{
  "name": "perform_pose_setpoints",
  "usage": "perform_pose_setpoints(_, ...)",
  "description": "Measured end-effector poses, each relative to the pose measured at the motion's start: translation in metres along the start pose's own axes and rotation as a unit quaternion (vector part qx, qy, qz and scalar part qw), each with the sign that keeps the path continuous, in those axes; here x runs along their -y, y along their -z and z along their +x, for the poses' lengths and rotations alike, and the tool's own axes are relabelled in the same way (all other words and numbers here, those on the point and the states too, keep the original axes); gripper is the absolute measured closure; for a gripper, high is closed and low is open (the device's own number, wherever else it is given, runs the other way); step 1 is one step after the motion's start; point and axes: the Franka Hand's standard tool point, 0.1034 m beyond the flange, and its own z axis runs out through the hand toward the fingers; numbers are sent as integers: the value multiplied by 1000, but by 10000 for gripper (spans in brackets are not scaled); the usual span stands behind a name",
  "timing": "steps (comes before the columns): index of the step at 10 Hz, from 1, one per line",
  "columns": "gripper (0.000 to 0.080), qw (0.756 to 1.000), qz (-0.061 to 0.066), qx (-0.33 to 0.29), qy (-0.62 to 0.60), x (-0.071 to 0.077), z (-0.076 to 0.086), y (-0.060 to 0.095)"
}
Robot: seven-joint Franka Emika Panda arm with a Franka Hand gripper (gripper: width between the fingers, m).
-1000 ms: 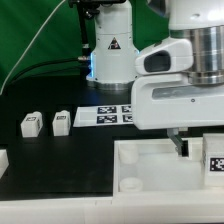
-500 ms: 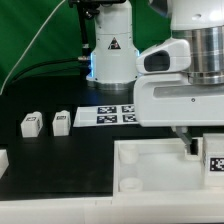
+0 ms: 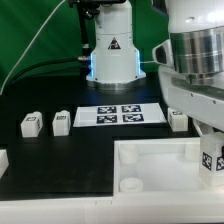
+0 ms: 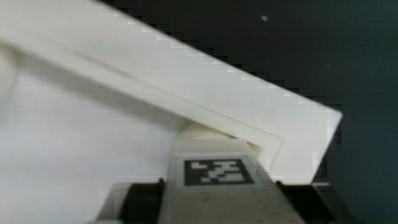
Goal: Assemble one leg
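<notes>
In the wrist view a leg (image 4: 217, 172), a small white block with a black-and-white tag, stands between my gripper's (image 4: 217, 205) dark fingers (image 4: 139, 203), which are shut on its sides. It sits at the round corner socket (image 4: 228, 132) of the large white rimmed panel (image 4: 89, 140). In the exterior view the same leg (image 3: 210, 160) shows at the panel's (image 3: 160, 165) corner on that view's right, under the arm's hand. Three more legs lie loose on the black table: two at the left (image 3: 31, 124) (image 3: 61, 121) and one (image 3: 177, 120) beside the marker board.
The marker board (image 3: 120, 114) lies flat behind the panel. The robot's base (image 3: 110, 50) stands behind it. A white part (image 3: 3, 160) shows at the exterior view's left edge. A green backdrop fills the far left.
The hand has moved toward the exterior view's right and turned, from beside the leg to over it. The loose leg by the marker board has come into sight.
</notes>
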Motion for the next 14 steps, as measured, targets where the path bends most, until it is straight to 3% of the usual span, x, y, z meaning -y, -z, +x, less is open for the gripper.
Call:
perform_pose_setpoints(2, 505, 986, 9, 21, -163, 4, 2, 2)
perform_pose_setpoints(5, 505, 955, 13, 24, -294, 2, -1, -2)
perform_pose_setpoints(8, 439, 972, 13, 23, -234, 2, -1, -3)
perform_pose_setpoints(9, 239, 981, 8, 24, -194, 0, -1, -4)
perform_pose_setpoints(10, 177, 986, 6, 24, -163, -1, 0, -4)
perform_pose_setpoints(12, 155, 1000, 8, 19, -10, -1, 1, -4)
perform_pose_setpoints(14, 151, 993, 9, 15, 113, -2, 2, -4)
